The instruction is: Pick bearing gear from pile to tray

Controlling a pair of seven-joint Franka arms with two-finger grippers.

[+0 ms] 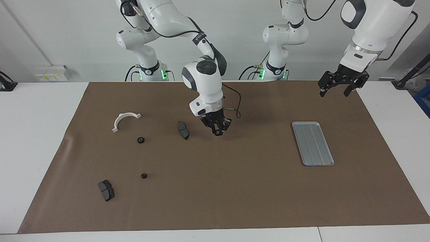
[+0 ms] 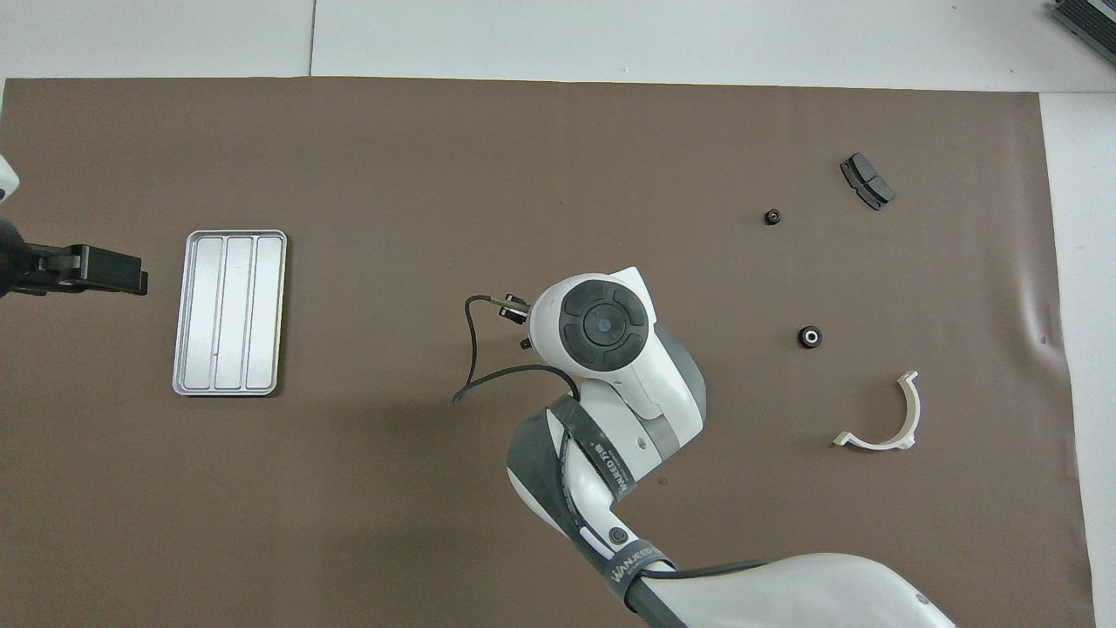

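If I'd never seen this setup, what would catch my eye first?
Probably the big white right arm stretched over the middle of the brown mat, its right gripper shut and hanging in the air beside a dark curved pad. Next, the shiny grooved tray, lying empty toward the left arm's end of the table, with the open left gripper waiting above the mat's corner near it.

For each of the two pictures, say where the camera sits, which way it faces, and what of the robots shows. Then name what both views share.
Facing view: high across the table, looking at the robots; both arms show, bases at top.
Overhead view: above the robots' end, looking steeply down; right arm's wrist and left gripper show.
Shared: tray, white bracket, two gears.
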